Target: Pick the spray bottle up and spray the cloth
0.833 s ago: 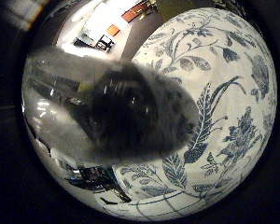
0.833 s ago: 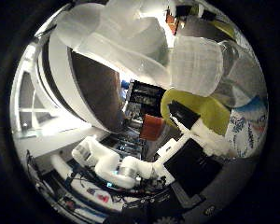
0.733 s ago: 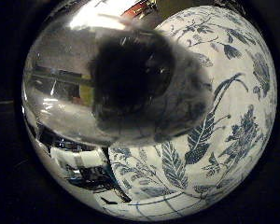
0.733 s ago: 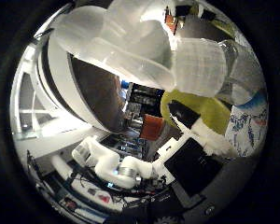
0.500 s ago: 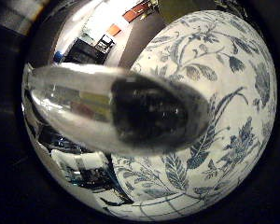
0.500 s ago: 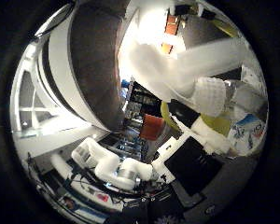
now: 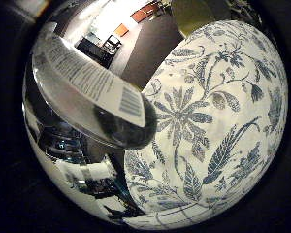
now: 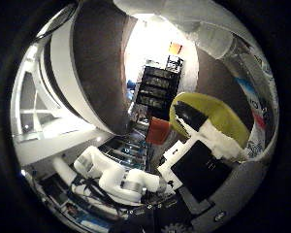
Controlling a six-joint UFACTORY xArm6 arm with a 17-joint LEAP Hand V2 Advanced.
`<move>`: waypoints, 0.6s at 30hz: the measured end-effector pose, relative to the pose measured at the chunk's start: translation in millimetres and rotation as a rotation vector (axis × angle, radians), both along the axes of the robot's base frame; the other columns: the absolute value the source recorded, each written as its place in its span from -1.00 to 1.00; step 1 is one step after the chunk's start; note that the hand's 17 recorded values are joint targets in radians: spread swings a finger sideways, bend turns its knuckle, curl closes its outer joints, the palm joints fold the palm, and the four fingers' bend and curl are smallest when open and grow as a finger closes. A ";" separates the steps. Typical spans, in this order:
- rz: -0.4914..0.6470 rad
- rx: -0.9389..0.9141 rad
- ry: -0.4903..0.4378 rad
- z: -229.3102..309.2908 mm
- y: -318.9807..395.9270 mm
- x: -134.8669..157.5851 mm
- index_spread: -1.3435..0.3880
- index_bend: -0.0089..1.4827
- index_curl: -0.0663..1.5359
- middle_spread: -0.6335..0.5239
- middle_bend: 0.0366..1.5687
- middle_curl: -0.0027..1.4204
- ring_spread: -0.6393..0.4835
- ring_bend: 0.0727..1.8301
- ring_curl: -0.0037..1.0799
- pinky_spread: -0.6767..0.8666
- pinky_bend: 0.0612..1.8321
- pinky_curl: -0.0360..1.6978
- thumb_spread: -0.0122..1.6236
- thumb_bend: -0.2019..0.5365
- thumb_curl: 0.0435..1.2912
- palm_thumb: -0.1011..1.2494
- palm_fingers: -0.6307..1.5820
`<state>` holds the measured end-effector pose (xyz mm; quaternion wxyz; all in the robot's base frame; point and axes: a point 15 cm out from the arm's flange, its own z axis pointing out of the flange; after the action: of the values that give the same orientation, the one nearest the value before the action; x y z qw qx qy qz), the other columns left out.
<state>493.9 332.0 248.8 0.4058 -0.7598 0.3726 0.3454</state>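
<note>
1 spray bottle, clear w/ label, close to palm, above 1 floral cloth. Hand: can't tell if fingers clamp bottle.

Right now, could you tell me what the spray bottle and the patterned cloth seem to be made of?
The spray bottle looks like clear glossy plastic: light glints on it, and a paper-like printed label wraps it. The cloth looks like matte woven fabric, white with blue floral print; its weave is too fine to confirm.

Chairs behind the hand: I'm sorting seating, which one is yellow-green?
The larger rounded chair just behind the hand's finger; the smaller chair beside it is orange-red.
</note>
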 end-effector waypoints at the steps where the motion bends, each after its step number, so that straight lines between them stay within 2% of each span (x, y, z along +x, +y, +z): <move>1: -0.007 -0.006 0.006 -5.1 -5.9 2.9 0.20 -0.75 -0.49 0.09 -0.55 -0.49 0.11 -0.38 -0.50 0.24 -0.47 -0.63 0.22 -0.52 -0.27 0.36 -0.10; 18: 0.029 -0.031 0.051 -28.1 -57.5 -7.1 0.21 -0.75 -0.47 0.09 -0.53 -0.49 0.13 -0.43 -0.52 0.27 -0.49 -0.72 0.22 -0.52 -0.27 0.36 -0.09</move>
<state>486.9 274.5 220.7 0.3794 -0.7623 0.3769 0.3645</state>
